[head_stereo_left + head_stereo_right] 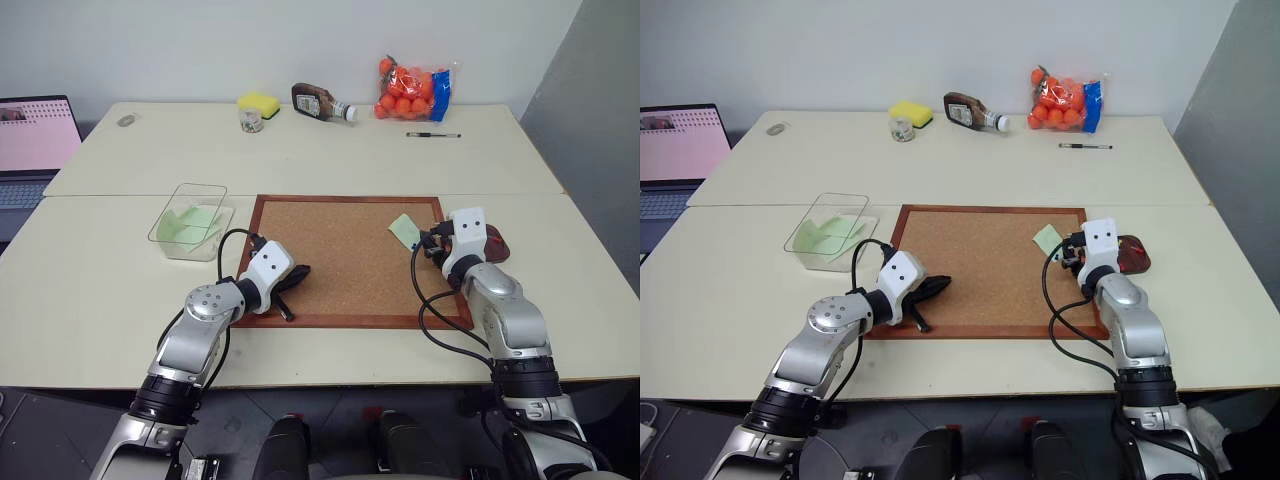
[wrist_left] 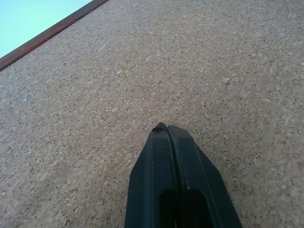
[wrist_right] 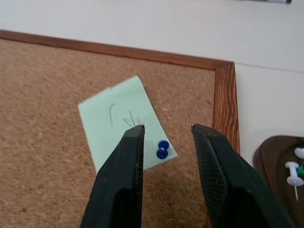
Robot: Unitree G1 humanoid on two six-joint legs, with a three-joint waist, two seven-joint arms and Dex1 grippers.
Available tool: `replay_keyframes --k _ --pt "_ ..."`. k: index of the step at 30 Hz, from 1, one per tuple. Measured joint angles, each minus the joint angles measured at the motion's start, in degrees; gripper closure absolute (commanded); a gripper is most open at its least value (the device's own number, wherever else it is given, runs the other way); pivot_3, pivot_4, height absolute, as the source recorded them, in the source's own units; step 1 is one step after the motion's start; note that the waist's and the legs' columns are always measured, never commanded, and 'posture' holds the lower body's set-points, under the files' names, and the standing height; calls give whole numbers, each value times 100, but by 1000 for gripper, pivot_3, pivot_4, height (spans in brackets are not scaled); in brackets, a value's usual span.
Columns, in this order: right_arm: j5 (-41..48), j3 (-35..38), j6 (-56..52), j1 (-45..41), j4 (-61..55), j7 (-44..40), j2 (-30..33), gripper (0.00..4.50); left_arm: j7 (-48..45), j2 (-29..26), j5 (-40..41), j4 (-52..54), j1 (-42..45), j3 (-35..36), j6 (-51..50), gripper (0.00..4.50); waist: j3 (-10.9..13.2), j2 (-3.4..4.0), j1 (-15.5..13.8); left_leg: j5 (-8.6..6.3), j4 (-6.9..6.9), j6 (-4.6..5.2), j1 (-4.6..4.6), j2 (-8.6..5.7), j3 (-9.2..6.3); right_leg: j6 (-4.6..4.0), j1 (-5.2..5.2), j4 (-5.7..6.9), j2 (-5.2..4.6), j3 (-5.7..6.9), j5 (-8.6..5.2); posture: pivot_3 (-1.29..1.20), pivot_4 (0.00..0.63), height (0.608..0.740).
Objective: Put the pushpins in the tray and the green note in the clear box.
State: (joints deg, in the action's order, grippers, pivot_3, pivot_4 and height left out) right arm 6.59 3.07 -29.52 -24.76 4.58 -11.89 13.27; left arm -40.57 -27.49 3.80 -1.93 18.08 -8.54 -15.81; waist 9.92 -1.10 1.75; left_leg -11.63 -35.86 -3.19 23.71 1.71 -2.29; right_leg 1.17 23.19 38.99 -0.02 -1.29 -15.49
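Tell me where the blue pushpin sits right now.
In the right wrist view, the blue pushpin sticks in the green note on the cork board, between the right gripper's open fingers.

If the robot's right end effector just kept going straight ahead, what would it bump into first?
Probably the blue pushpin, which lies between the open fingers of the right end effector and pins the green note to the cork board. Depth is hard to judge.

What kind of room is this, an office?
Probably an office or lab: pale tables against a bare wall, a laptop open at one side, and a cork board laid flat with a green note.
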Motion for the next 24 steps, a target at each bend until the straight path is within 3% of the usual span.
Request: replay_keyframes --k 9,18,24 --pt "-83 0 2 -93 192 -46 2 2878 1 0 -1 3 -3 0 0 4500 0 0 2 0 0 0 0 0 0 0 0 0 0 1 0 0 150 740" --pt "-85 -53 2 -112 234 -52 -37 4477 9 0 -1 9 -5 0 0 4500 0 0 4 0 0 0 0 0 0 0 0 0 0 0 0 0 150 740" --pt "-82 -55 3 -113 233 -50 -39 4477 9 -2 -3 10 -5 0 0 4500 0 0 3 0 0 0 0 0 0 0 0 0 0 1 0 0 150 740"
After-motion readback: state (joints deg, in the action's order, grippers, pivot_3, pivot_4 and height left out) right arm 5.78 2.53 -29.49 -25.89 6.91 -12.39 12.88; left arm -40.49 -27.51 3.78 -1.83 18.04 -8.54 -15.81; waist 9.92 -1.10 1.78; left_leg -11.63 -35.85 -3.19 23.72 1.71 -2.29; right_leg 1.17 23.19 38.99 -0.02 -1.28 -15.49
